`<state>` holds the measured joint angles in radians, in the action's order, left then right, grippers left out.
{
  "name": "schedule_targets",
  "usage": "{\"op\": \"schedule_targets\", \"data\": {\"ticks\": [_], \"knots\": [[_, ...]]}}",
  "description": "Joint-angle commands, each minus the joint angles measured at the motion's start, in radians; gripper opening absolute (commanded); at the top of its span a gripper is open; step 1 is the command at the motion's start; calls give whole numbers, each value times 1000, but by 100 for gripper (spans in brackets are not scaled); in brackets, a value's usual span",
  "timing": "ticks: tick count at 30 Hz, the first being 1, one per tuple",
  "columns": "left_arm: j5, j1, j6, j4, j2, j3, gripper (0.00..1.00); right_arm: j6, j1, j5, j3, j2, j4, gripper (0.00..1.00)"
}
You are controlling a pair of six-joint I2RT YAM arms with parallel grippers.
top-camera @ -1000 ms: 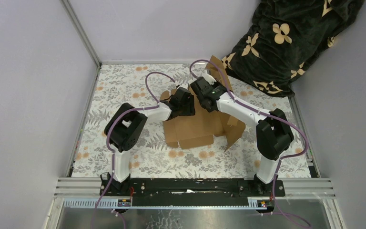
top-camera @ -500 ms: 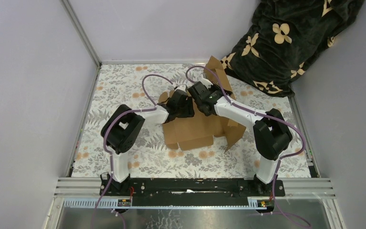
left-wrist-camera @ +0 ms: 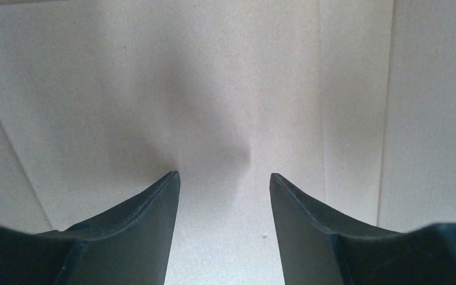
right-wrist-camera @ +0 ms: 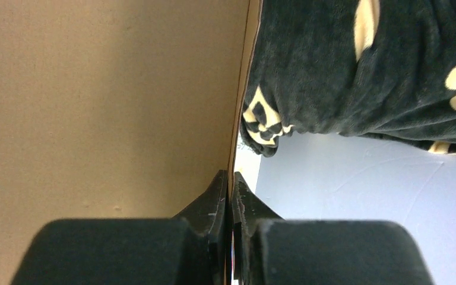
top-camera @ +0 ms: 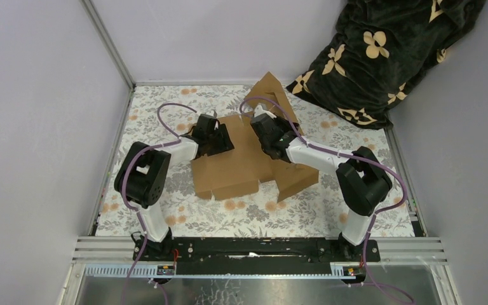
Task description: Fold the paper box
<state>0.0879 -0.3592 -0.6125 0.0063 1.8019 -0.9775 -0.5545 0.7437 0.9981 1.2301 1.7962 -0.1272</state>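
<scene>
Top view: brown corrugated cardboard paper box [top-camera: 232, 168] lies mid-table on the floral-patterned table cover [top-camera: 159, 108], with one flap raised at its far side. Left gripper [top-camera: 216, 141] sits over the box's far left corner; right gripper [top-camera: 260, 119] meets the raised flap. Left wrist view: jaws apart over bare cardboard. Right wrist view: jaws clamped on the flap's edge, with a black flower-patterned blanket [right-wrist-camera: 344, 65] behind.

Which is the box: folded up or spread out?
Mostly spread: the box lies flat, one flap raised in the shut right gripper.
</scene>
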Motion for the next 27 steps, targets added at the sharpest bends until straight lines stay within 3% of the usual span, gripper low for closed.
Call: {"op": "schedule_targets", "data": {"ticks": [1,8,16,27], "knots": [[30,28,12,-34,34,-16,65,-143,17,20,-3,-42,89,3],[97,28,6,-11,4,8,65,-240,21,74,11,-40,148,3],[281,26,-11,46,-41,1,65,-319,22,166,18,-57,133,2],[297,33,-44,108,-98,23,66,-420,24,240,-31,-110,159,2]]}}
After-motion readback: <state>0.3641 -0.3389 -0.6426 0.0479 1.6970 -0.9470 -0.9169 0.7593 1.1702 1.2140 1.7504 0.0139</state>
